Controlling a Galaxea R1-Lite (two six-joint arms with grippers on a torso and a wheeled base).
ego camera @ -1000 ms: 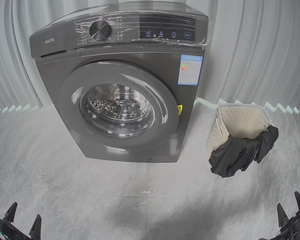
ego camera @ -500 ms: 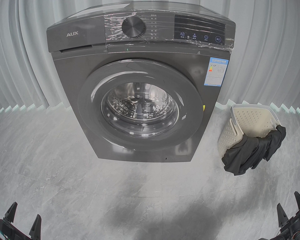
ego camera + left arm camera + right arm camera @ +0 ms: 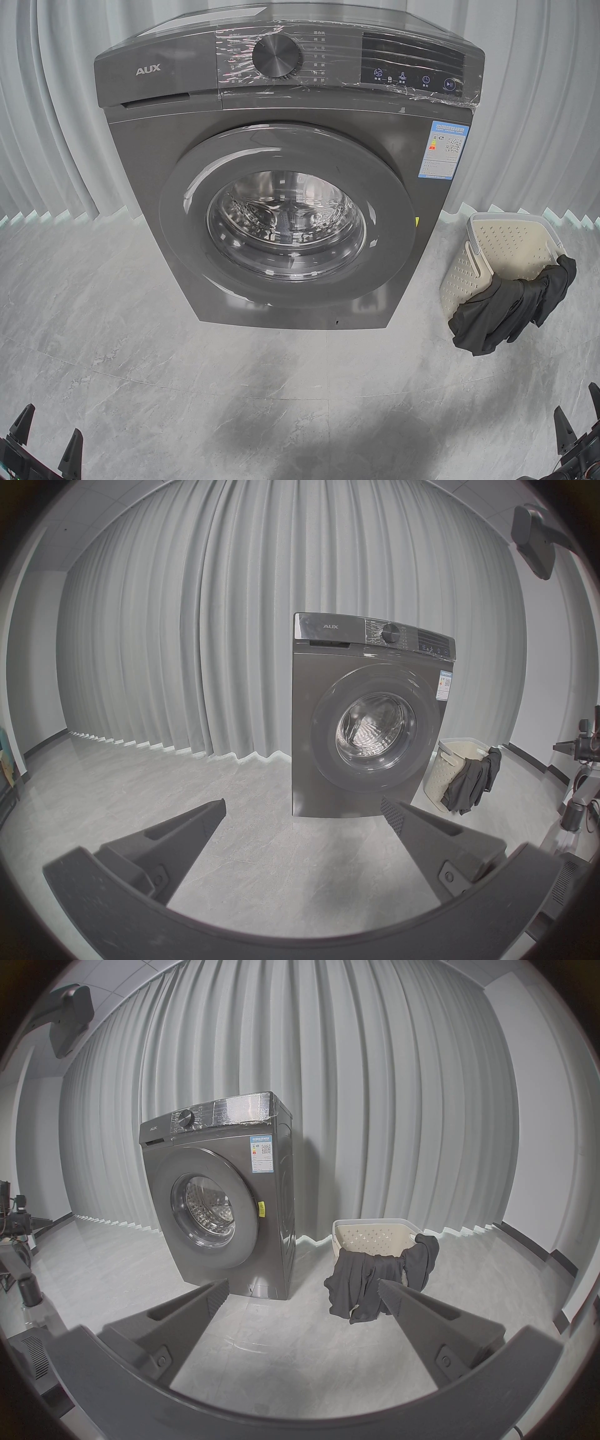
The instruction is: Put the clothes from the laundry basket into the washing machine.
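While my left claw (image 3: 49,431) and right claw (image 3: 576,412) hang low over the grey marbled floor (image 3: 187,375), both are spread wide and hold nothing. Ahead of me stands the grey front-loading washing machine (image 3: 287,144), its round glass door (image 3: 287,215) closed. Just beside it, on my right, sits the cream perforated laundry basket (image 3: 500,219). Dark, crumpled clothes (image 3: 500,312) are draped over its near rim and hang down its outer wall.

Pleated grey curtains (image 3: 537,125), marble floor (image 3: 187,375) (glossy)
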